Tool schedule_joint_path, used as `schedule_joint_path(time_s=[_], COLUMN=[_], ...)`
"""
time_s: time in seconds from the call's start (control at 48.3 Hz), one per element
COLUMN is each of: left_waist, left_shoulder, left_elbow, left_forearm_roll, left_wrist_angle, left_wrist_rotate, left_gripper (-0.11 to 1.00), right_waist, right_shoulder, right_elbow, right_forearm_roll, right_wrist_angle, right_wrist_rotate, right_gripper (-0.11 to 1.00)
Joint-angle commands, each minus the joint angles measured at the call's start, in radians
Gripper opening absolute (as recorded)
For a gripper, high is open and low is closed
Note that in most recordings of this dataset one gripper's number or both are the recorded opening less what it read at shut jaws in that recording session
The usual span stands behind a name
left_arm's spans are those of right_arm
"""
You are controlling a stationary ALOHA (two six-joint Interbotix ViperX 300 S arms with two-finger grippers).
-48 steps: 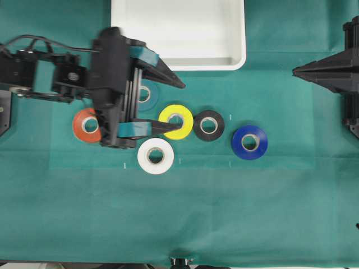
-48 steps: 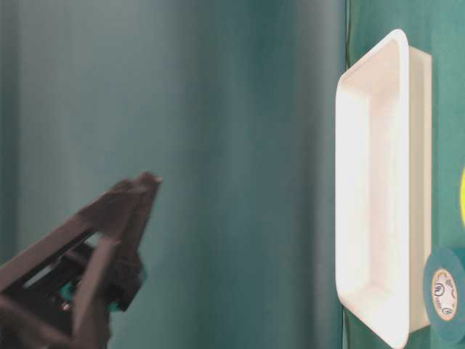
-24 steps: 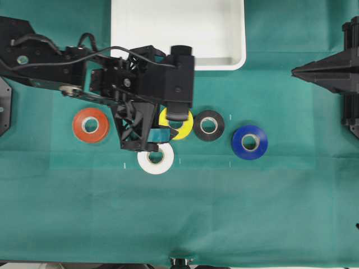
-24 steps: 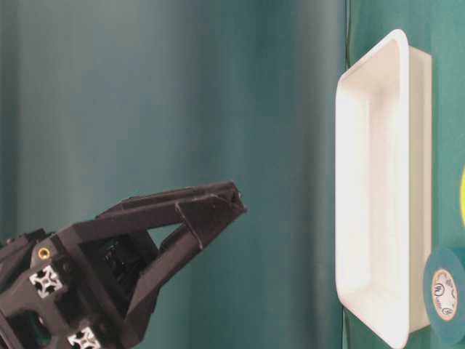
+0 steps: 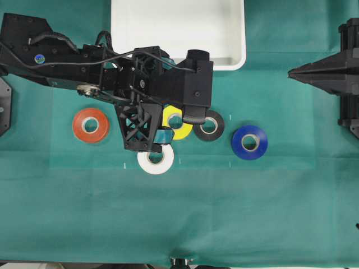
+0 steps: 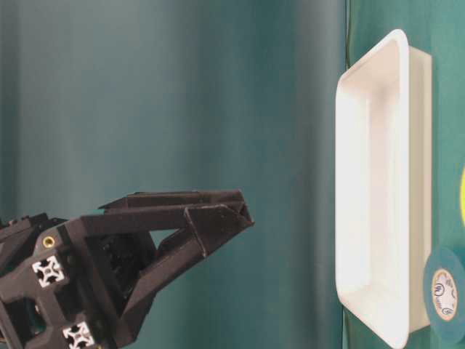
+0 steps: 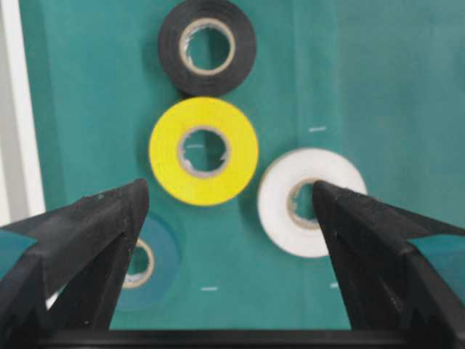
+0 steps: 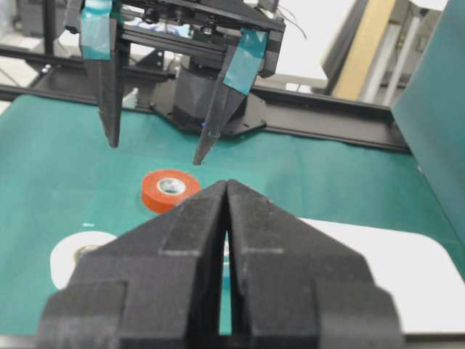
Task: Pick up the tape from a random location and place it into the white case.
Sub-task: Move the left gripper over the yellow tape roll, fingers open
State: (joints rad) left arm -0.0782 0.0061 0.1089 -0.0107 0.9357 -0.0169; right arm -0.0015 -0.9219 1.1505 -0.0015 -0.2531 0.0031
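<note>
**Left gripper spread above yellow tape, green-clothed table**

Green cloth [image 5: 224, 213] over whole table, faint white tick marks. Yellow tape [image 7: 204, 151] flat on cloth, between black roll [image 7: 208, 46] and white roll [image 7: 311, 202], just short of left gripper [image 7: 231, 211], jaws spread wide, holding nothing. White case [image 5: 178, 33] at far edge, apart from tape. Orange roll [image 5: 90, 125] and blue roll [image 5: 249, 142] at row ends. Right gripper [image 8: 227, 190] pressed closed, parked at side. Green curtain behind; bright room beyond the frame rails.

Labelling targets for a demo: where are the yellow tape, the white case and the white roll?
yellow tape [image 7: 163, 149], left wrist view, yellow face.
white case [image 5: 178, 63], overhead view, near rim.
white roll [image 7: 276, 190], left wrist view, white face.
</note>
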Motion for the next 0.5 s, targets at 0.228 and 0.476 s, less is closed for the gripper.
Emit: schedule_joint_path(time_s=[0.228,0.476], left_waist=[0.003,0.002], left_shoulder=[-0.014,-0.014], left_elbow=[-0.009,-0.005], left_forearm_roll=[0.002,0.002], left_wrist_angle=[-0.008,-0.009], left_wrist_rotate=[0.0,-0.002], left_gripper=[0.99,0.99], right_waist=[0.002,0.002], right_shoulder=[0.006,0.006], right_elbow=[-0.026,-0.026], right_forearm_roll=[0.0,0.0], right_wrist_angle=[-0.006,-0.006], right_wrist_rotate=[0.002,0.0], right_gripper=[0.0,0.0])
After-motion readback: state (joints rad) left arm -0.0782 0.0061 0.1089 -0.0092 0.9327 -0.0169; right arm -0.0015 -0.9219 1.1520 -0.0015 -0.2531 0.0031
